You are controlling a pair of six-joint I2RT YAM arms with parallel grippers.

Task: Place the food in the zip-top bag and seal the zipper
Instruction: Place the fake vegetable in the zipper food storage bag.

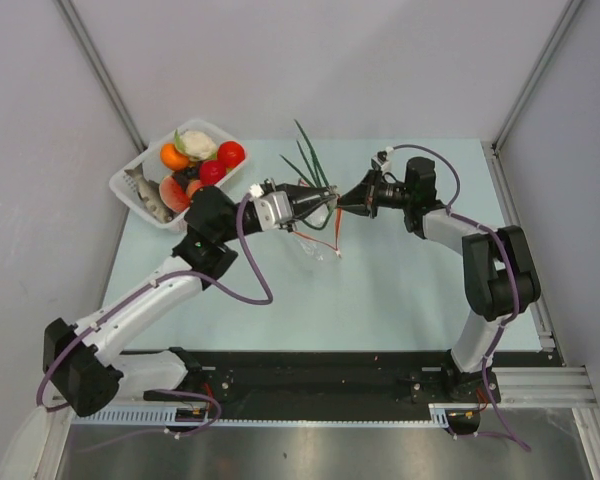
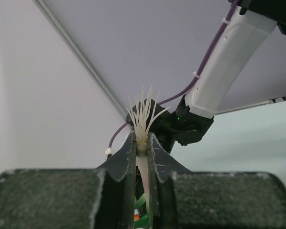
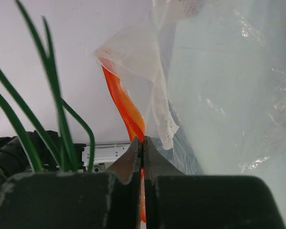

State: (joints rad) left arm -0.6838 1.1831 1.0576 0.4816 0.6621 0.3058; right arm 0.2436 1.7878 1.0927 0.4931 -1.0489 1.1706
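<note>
Because the zip-top bag (image 3: 219, 71) is thin, crinkly film that sags and slips, its stiffer red-orange zipper (image 3: 126, 107) is the sensible place to hold it. The right gripper (image 3: 143, 143) is pinched tight on that strip, and the pouch is draped below it over mid-table. The left gripper (image 2: 142, 143) clamps narrowly on the white stalk of a toy spring onion (image 2: 143, 119), which looks light, with thin, probably springy leaves pointing far. The left gripper sits well above the right. Open table (image 1: 400, 290) lies near and right; the white basket (image 1: 140, 155) of other food stands far left.
</note>
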